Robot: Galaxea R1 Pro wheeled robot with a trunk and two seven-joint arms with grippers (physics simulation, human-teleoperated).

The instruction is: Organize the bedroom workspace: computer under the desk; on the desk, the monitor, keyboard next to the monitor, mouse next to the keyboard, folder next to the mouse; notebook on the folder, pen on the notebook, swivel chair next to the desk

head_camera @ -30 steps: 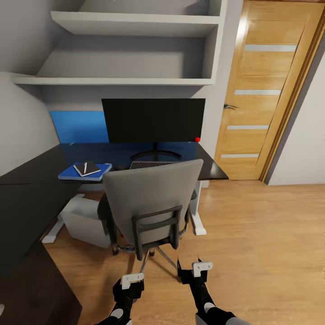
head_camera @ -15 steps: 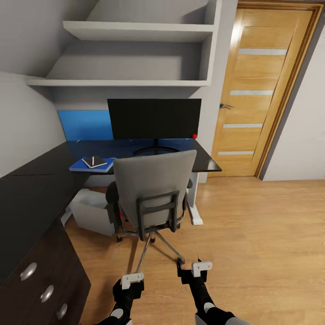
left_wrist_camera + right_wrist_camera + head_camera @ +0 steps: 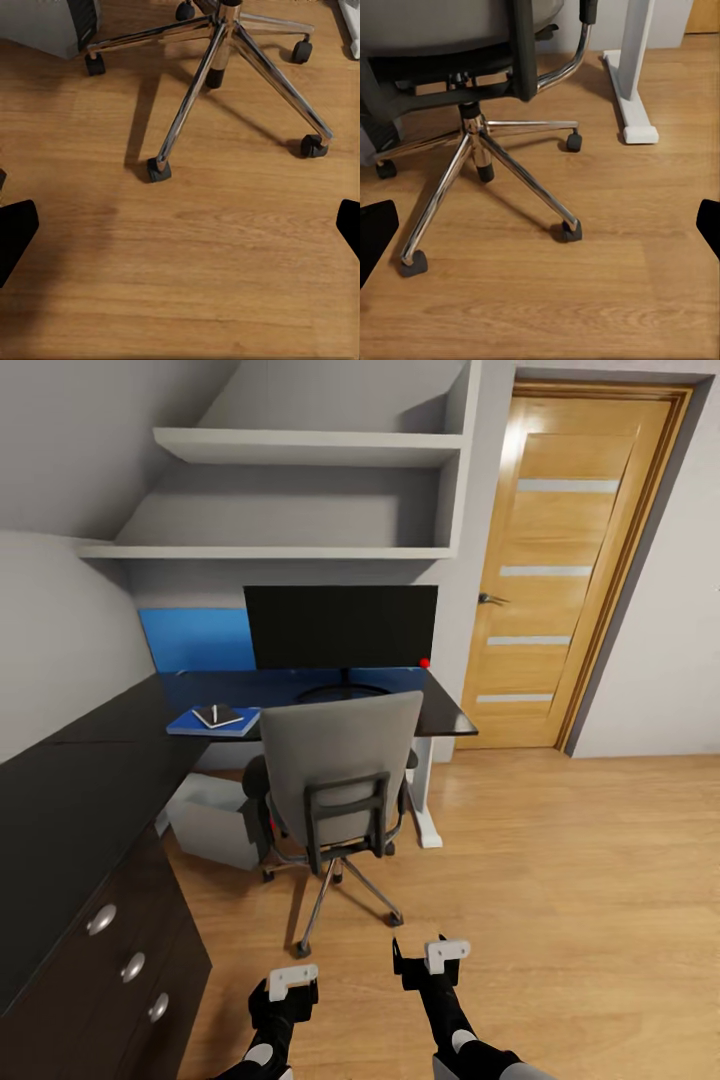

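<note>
The swivel chair (image 3: 340, 785) stands tucked against the black surface (image 3: 90, 780), its back to the robot, with the computer (image 3: 210, 818) on the floor beneath and the monitor (image 3: 340, 625) upright on top. The notebook (image 3: 218, 716) and pen (image 3: 216, 714) lie stacked on the blue folder (image 3: 212, 722), left of the monitor; no legible writing or brand is visible. The left pincer (image 3: 292, 981) and right pincer (image 3: 446, 954) both hang spread wide over the wooden floor (image 3: 560, 880), holding nothing.
</note>
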